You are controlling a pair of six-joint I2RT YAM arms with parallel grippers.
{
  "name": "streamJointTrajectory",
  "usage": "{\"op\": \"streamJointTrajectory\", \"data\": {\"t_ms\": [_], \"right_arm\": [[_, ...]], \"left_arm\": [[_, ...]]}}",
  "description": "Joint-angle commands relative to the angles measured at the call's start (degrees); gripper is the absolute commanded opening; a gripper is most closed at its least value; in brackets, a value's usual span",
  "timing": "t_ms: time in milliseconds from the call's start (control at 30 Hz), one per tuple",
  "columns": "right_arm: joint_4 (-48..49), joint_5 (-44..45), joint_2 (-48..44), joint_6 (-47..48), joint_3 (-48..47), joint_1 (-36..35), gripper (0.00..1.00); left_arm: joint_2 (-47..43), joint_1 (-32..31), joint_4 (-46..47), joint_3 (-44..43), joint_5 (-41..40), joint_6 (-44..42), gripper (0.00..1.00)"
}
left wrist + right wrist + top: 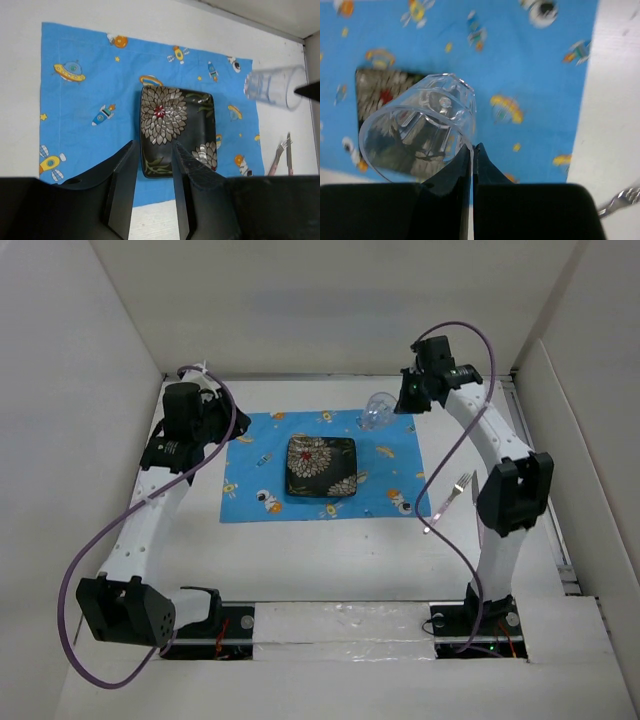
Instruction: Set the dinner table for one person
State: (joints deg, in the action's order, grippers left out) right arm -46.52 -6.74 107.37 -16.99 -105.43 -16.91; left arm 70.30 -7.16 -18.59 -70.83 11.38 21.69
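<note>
The fork [620, 200] is blurred and cut off at lower right. The right gripper [472, 150], over the mat [520, 60], pinches the tilted glass [417, 132] by its rim. The left gripper [154, 146] hangs to the left of the plate [177, 130], jaws parted and empty.

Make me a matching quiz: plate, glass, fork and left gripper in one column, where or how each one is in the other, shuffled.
1 plate
2 glass
3 fork
4 left gripper

A on the bare table, right of the mat
B open, empty
C middle of the mat
D rim pinched by the right gripper

Pairs: 1-C, 2-D, 3-A, 4-B
</note>
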Motion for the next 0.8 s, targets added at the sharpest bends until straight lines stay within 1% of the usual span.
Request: {"op": "streamJointTrajectory", "data": {"t_ms": [0, 33, 67, 100, 133, 167, 200, 267, 467, 667, 700, 733, 767], "right_arm": [[-1.8, 3.7, 7.9, -1.1, -9.8, 3.9, 0.00], [-2.8, 3.7, 9.9, -1.2, -14.5, 4.7, 0.00], [-3.6, 4.2, 11.7, -1.5, -17.1, 5.4, 0.00], [-5.2, 4.6, 16.2, -1.9, -20.0, 6.0, 0.00], [-7.9, 5.1, 18.3, -2.2, -23.0, 6.5, 0.00], [-8.5, 5.8, 20.1, -2.4, -27.2, 7.3, 0.00], [-9.0, 6.0, 23.2, -2.6, -28.6, 7.3, 0.00], [-9.6, 6.2, 25.8, -3.6, -31.1, 8.5, 0.00], [-10.1, 6.5, 28.3, -4.9, -31.9, 10.1, 0.00], [-8.2, 6.4, 28.0, -5.5, -28.4, 10.1, 0.00], [-8.2, 6.4, 28.2, -5.8, -28.5, 9.6, 0.01], [-8.1, 6.1, 28.2, -5.9, -28.4, 9.6, 0.07], [-7.9, 5.7, 28.2, -6.4, -28.4, 9.6, 0.17]], "left_arm": [[-3.1, -0.7, 1.3, 2.4, 3.7, -1.0, 0.30], [-3.4, -0.8, 1.4, 3.7, 4.1, -0.8, 0.30], [-3.4, -0.8, 1.9, 4.5, 4.7, -0.6, 0.30], [-3.6, -1.4, 2.2, 5.2, 5.1, -0.3, 0.30], [-3.9, -1.4, 2.2, 6.0, 4.9, -0.2, 0.30], [-3.9, -1.4, 2.2, 6.2, 5.1, -0.2, 0.30], [-3.9, -1.4, 2.2, 6.5, 5.2, -0.3, 0.30], [-3.6, -1.4, 1.9, 6.2, 5.3, -0.9, 0.30], [-1.2, -1.4, 1.5, 4.6, 5.9, -1.0, 0.30], [0.6, -1.4, 1.7, 4.2, 6.1, -1.0, 0.30], [0.7, -1.4, 1.8, 4.1, 6.3, -1.0, 0.30], [1.1, -1.4, 1.8, 4.0, 6.3, -1.0, 0.30], [1.2, -1.4, 1.8, 4.0, 6.2, -1.0, 0.30]]}}
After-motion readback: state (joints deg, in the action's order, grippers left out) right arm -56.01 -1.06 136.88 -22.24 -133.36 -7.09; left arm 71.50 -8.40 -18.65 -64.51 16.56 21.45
